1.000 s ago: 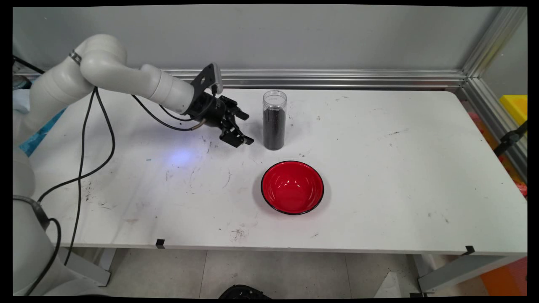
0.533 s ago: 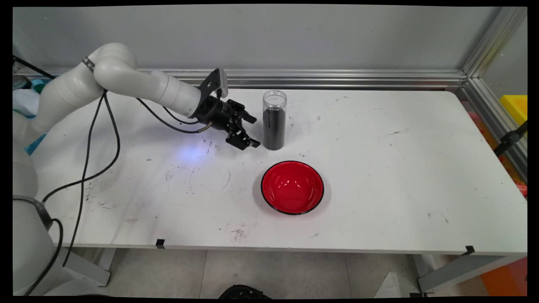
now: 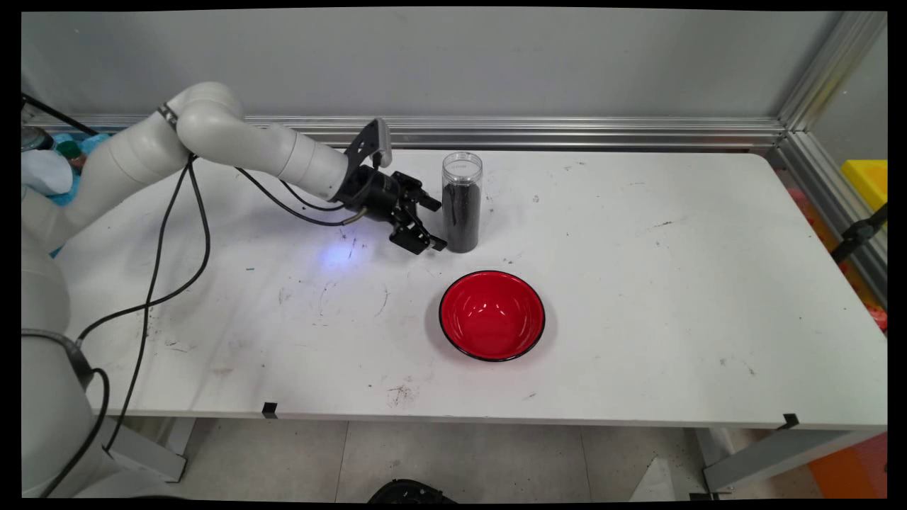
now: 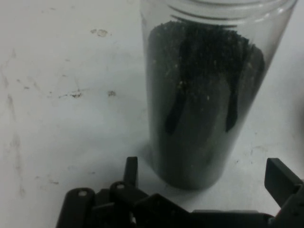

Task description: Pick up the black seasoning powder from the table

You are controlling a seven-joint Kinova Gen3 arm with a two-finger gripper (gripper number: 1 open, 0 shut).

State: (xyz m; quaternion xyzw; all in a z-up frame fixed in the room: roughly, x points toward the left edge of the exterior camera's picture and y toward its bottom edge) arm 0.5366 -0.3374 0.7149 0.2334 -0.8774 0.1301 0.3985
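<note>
Cables (image 3: 170, 276), black, hang from the white arm (image 3: 241, 145) at the left of the main view, and the arm reaches low across the white table (image 3: 673, 283) towards its far middle. Gripper (image 3: 437, 226): black, two-fingered, slanting halfway down just above the tabletop, with its tips at the left side of a jar (image 3: 461, 205). The jaws stand wide open and hold nothing.

In the hand view the two fingers (image 4: 130, 170) rise at either side of the jar's lower part. They are spread wider than the jar, and a strip of table shows between each tip and the glass. No contact is visible. The jar lies in line with the gap, at the fingertips rather than deep between them.

Jar: a tall, clear cylinder, upright and without a lid, filled most of the way with fine black grains. It stands near the table's far edge.

Bowl (image 3: 492, 315): red inside with a dark rim, round and shallow, nothing in it. It sits upright just to the near side of the jar and slightly to the right, apart from both jar and gripper. The table to the right carries only scuffs and small dark marks.
</note>
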